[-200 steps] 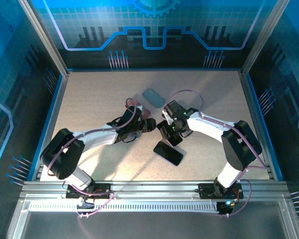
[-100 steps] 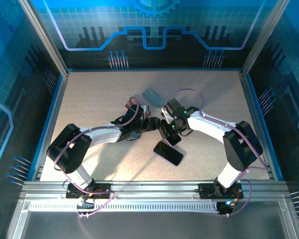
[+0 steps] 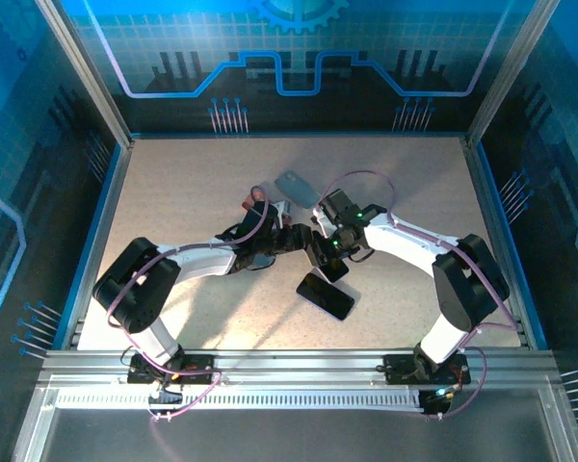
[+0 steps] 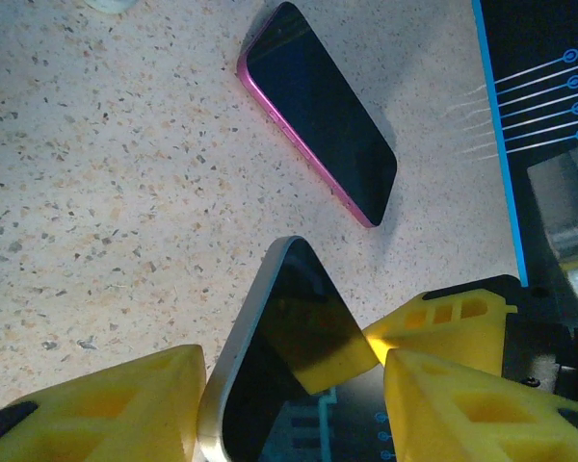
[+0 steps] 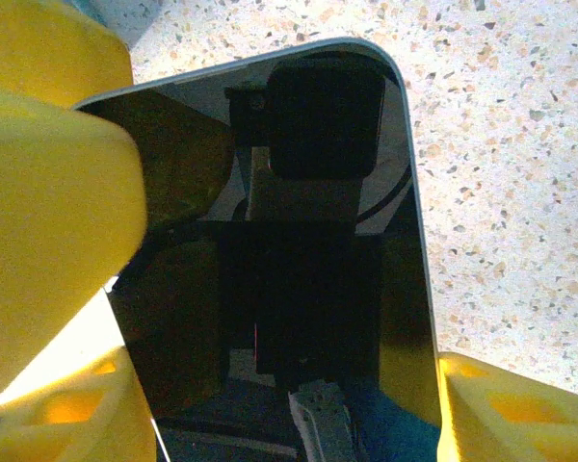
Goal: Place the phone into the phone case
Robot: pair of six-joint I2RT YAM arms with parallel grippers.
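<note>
Phone point(image 5: 308, 269) is clamped between right jaws; left jaws are placed either side of its other end, though whether they grip it cannot be told. Pink-edged phone point(image 4: 318, 125) lies on surface point(image 4: 96, 192) ahead of left jaws.

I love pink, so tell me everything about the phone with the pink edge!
The pink-edged phone is a slim rectangle with rounded corners, a glossy dark screen and a thin pink rim, which may be a case. It lies flat, screen up, at a slant on the speckled table, with nothing touching it.
</note>
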